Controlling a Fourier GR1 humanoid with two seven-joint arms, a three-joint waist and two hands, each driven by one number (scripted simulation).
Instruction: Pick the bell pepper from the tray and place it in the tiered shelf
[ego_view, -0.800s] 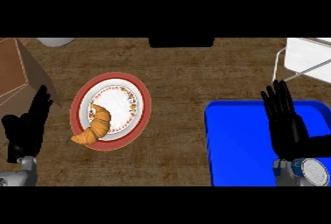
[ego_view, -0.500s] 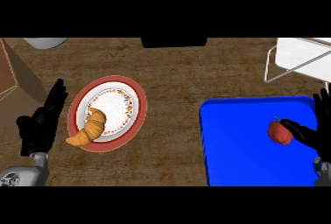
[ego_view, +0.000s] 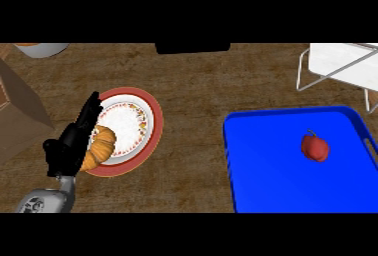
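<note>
Your right hand is now out of view, so the bell pepper (ego_view: 315, 147) lies ungrasped near the right edge of the blue tray (ego_view: 273, 172), the placing already done, while your left hand (ego_view: 72, 142) hangs straight-fingered and empty over the left rim of the plate (ego_view: 156, 116).

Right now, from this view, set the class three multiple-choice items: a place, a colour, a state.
1. Where does the bell pepper lie? A on the plate; B in the tray; C in the shelf.
2. What colour is the tray? A blue; B green; C white.
3. How is the left hand? A curled round the croissant; B open, fingers straight; C out of view.
Key: 1 B, it rests on the tray's floor; 2 A, its floor is blue; 3 B, its fingers are straight, holding nothing.
</note>
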